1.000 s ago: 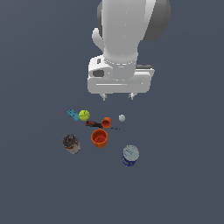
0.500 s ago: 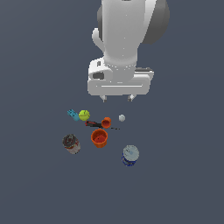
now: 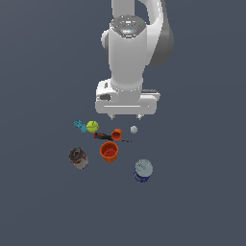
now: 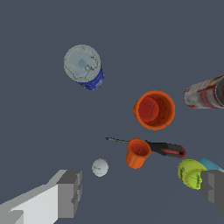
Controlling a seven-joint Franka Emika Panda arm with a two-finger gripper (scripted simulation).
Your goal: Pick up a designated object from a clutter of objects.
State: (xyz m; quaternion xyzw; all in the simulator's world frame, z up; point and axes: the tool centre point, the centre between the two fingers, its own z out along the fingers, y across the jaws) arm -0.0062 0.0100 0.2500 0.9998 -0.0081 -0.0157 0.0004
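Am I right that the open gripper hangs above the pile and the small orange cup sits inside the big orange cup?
Not quite. The gripper does hang open above the pile, but the small orange cup stands apart from the big orange cup, against the red-black tool. The wrist view shows this.

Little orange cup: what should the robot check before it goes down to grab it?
1. Hand open: ok. The hand has its fingers spread wide and holds nothing.
2. Right cup chosen: ok. The little orange cup is the small one, not the bigger orange cup nearby.
3. Hand above the cup: ok. In the exterior view the hand hangs just over the cup, not touching.
4. Room on the ball side: not ok. The yellow-green ball sits right by one finger.
5. Tool clear of the cup: not ok. The red-black tool lies against it.
6. White lump in the way: cannot tell.
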